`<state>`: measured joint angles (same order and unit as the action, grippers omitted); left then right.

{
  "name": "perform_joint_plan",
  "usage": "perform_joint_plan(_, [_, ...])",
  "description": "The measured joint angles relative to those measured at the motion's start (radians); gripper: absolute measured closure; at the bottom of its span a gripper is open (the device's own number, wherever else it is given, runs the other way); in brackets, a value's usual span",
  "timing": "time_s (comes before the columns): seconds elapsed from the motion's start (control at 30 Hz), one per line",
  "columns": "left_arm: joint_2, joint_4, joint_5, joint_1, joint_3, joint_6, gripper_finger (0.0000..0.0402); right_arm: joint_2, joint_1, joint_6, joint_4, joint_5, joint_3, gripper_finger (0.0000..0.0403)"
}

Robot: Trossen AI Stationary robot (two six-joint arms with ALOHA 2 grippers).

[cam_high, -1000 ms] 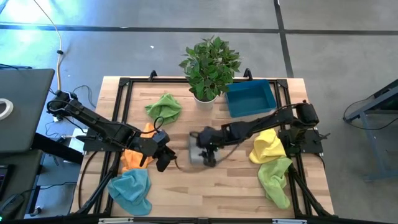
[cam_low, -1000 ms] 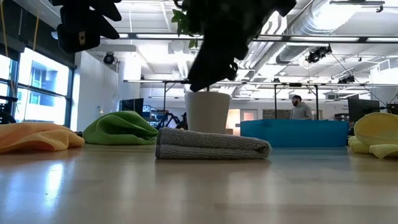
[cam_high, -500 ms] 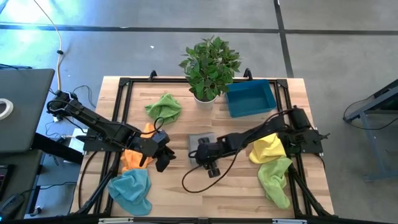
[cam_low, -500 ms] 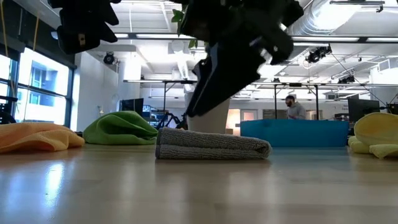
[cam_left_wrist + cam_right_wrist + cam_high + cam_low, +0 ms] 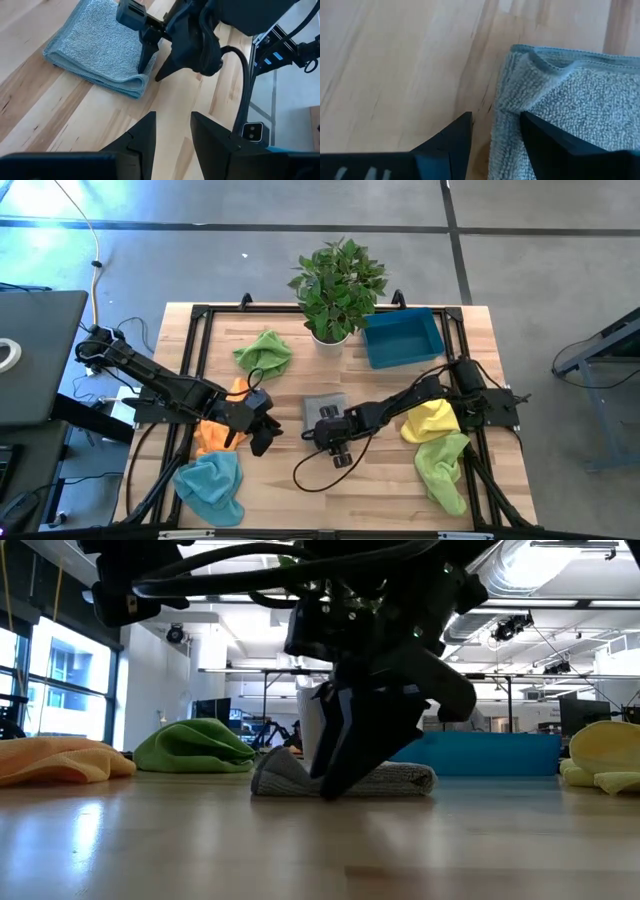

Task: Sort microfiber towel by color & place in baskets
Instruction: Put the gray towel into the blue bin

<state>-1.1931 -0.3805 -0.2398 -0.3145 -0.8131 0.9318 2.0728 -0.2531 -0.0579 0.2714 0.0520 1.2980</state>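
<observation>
1. High view: my right pincer (image 5: 338, 446) is down at the near edge of the grey towel (image 5: 324, 406), mid-desk (image 5: 380, 490).
2. Right wrist cam shows its fingers (image 5: 451, 136) apart with a narrow gap, one over bare wood and one on the towel's folded corner (image 5: 560, 100). Nothing's gripped as far as I can see.
3. Low view has that pincer (image 5: 345, 775) tipped down with its tips at the desk right in front of the grey towel (image 5: 400, 776), which lies flat and folded.
4. Left pincer (image 5: 263, 438) hangs just left of the towel, above the desk, fingers (image 5: 142, 137) slightly apart and empty.
5. The blue basket (image 5: 403, 338) sits at the far right of the desk, beside the plant (image 5: 336, 285); I can't see any towel in it.
6. Other towels: green (image 5: 264, 352) far left, orange (image 5: 212, 430) under the left arm, teal (image 5: 211, 483) near left, yellow (image 5: 431, 418) and lime (image 5: 444, 468) on the right.
</observation>
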Motion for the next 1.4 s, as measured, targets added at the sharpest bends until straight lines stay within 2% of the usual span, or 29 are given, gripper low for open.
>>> perform_joint_plan(0.13, [0.0, 0.0, -0.021, 0.0, 0.0, 0.0, 0.0291, 0.019, -0.002, 0.044, -0.004, 0.036, 0.001, 0.0245])
perform_joint_plan(0.27, [0.0, 0.0, -0.037, 0.0, 0.0, 0.0, 0.0291, 0.035, -0.003, 0.086, -0.006, 0.074, 0.002, 0.0269])
perform_joint_plan(0.57, [0.0, -0.001, -0.037, 0.0, 0.0, 0.0, 0.0291, 0.052, -0.006, 0.155, -0.021, 0.137, 0.002, 0.0393])
perform_joint_plan(0.7, [0.0, -0.003, -0.037, 0.0, 0.0, 0.0, 0.0291, 0.051, -0.011, 0.193, -0.02, 0.143, 0.002, 0.0392])
perform_joint_plan(0.9, [0.0, -0.005, -0.037, 0.0, 0.0, 0.0, 0.0291, 0.005, 0.015, 0.336, -0.013, 0.027, -0.005, 0.0401])
perform_joint_plan(1.03, [0.0, -0.016, -0.037, 0.0, 0.0, 0.0, 0.0291, -0.064, 0.043, 0.395, 0.041, -0.028, -0.013, 0.0402])
perform_joint_plan(1.4, [0.0, -0.024, -0.036, 0.0, 0.0, -0.001, 0.0291, -0.319, 0.113, 0.419, 0.276, -0.038, -0.007, 0.0402])
